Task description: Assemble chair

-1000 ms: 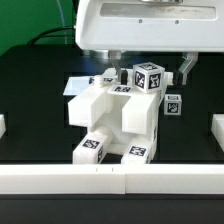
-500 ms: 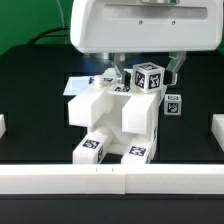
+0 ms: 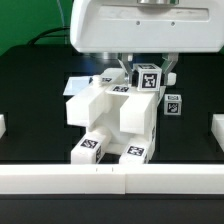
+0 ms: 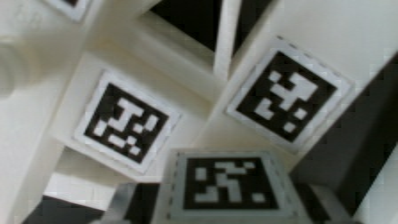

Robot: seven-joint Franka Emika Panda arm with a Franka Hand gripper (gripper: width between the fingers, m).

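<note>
The chair (image 3: 112, 118) stands mid-table as a white blocky body with tagged feet toward the front. On its top sits a tagged chair block (image 3: 148, 79), slightly tilted. My gripper (image 3: 147, 71) hangs straight above it, one finger on each side of the block, shut on it. In the wrist view the same block's tag (image 4: 224, 184) lies between my gripper's (image 4: 224, 204) jaws, with two more tagged chair faces (image 4: 125, 125) (image 4: 285, 95) beyond it. The large white gripper body hides what lies behind the chair.
A small tagged piece (image 3: 174, 103) sits close by at the chair's side toward the exterior view's right. The marker board (image 3: 76, 85) lies behind the chair to the left. A white rail (image 3: 110, 181) runs along the front, with white blocks (image 3: 216, 130) at the sides.
The fingers have come in from wide open onto the top block. The gripper has stayed at about the same height, and the block now sits slightly tilted.
</note>
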